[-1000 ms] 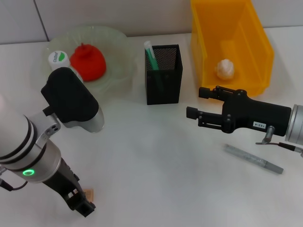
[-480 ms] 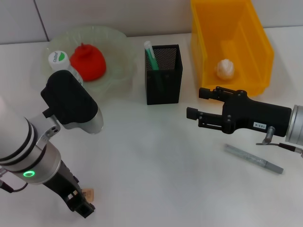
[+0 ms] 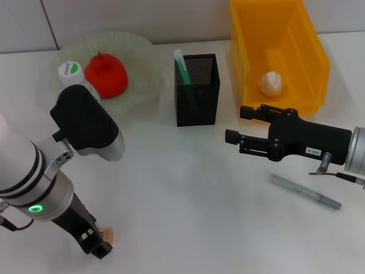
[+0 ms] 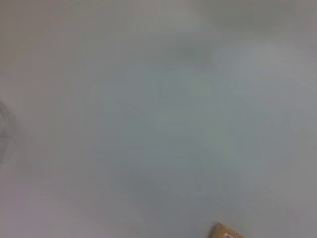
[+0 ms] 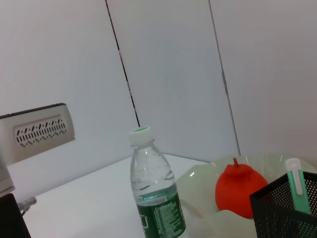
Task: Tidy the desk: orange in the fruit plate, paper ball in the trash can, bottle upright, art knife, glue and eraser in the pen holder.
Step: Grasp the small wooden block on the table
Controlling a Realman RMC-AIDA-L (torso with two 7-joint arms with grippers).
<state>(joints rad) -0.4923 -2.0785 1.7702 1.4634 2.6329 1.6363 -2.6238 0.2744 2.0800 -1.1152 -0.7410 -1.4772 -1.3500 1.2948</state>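
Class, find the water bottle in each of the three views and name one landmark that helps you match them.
Head view: bottle stands upright at the fruit plate's left rim, mostly hidden behind the left arm; only its white cap and neck show.
Left wrist view: not in it.
Right wrist view: bottle stands upright in the foreground, cap on.
Shared landmark: the orange in the fruit plate beside it.

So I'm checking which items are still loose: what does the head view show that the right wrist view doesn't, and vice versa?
Only the head view shows the yellow bin holding the paper ball, the grey stick lying on the table, the small brown piece by the left gripper, and the right gripper. Only the right wrist view shows the bottle's label. Both show the bottle upright, the orange in the plate, and the pen holder.
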